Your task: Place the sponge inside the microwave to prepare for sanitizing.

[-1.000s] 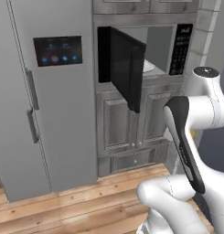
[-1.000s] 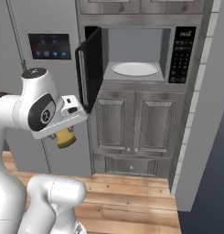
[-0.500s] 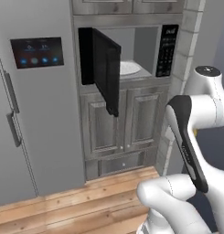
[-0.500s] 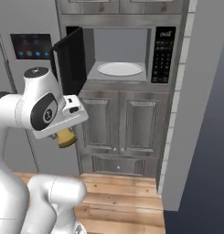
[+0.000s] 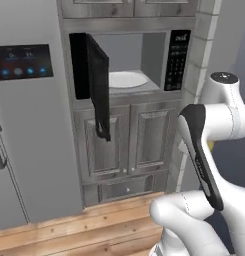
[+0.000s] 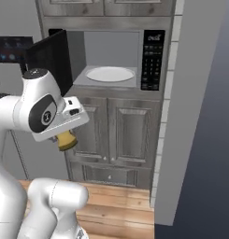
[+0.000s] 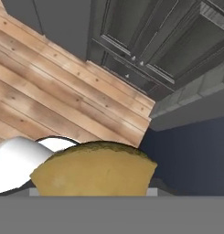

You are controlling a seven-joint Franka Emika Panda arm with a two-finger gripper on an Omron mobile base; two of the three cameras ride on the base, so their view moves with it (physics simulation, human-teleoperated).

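Observation:
The yellow sponge hangs under my hand, held in my gripper at cabinet height, left of and below the microwave. In the hand view the sponge spreads across the bottom and hides the fingertips. A sliver of the sponge peeks out behind my arm. The black microwave is set in the wall above the grey cabinets. Its door stands swung open to the left. The grey cavity holds a white round turntable, and the keypad is on the right.
A grey fridge with a blue-lit panel stands left of the microwave. Grey cabinet doors and a drawer sit below it. A grey wall column juts out on the right. The floor is wooden planks.
The whole scene has slid left in both base views, so the base has driven right. The microwave is now nearer the middle. The sponge stays in the gripper.

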